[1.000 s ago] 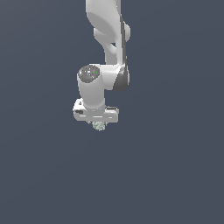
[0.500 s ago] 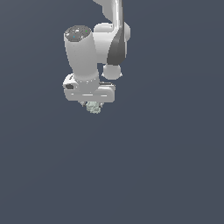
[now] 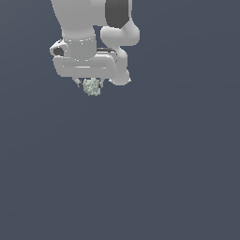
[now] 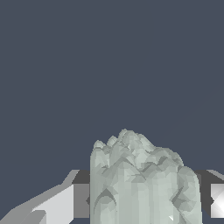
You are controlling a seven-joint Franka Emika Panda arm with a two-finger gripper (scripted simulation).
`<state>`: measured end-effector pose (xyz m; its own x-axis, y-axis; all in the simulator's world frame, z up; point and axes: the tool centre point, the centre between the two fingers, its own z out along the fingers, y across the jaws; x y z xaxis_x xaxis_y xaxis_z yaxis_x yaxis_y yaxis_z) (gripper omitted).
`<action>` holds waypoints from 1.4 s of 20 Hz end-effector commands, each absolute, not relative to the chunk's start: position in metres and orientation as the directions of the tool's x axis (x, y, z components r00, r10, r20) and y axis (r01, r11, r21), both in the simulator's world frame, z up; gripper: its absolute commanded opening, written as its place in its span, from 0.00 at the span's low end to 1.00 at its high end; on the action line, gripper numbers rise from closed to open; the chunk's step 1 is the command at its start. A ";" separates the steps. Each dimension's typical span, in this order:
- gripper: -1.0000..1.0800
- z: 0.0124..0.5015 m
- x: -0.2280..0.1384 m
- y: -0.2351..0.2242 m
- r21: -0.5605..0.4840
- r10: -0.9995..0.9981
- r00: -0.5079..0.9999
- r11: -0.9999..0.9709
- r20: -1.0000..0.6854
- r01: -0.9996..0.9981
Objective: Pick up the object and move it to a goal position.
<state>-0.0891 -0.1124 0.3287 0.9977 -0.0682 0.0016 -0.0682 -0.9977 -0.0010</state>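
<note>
No legible text or labels.

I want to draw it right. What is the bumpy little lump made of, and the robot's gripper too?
The lump looks like pale grey-green stone or clay: matte, faceted, no shine. It could equally be a vegetable. The gripper looks like smooth white plastic or painted metal, with soft highlights.

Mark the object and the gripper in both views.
object (image 3: 92, 86), exterior view: middle of the bumpy clump.
object (image 4: 140, 179), wrist view: its front face.
gripper (image 3: 91, 85), exterior view: midway between fingertips, on the clump.
</note>
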 end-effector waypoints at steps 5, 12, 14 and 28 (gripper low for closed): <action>0.00 0.397 -0.114 -0.126 -0.001 -0.068 0.998 -0.998 0.000 -0.068; 0.00 0.451 -0.132 -0.138 -0.001 -0.068 0.998 -0.998 0.000 -0.068; 0.00 0.462 -0.135 -0.140 -0.001 -0.068 0.998 -0.998 0.000 -0.068; 0.00 0.483 -0.139 -0.145 0.000 -0.068 0.998 -0.998 0.000 -0.068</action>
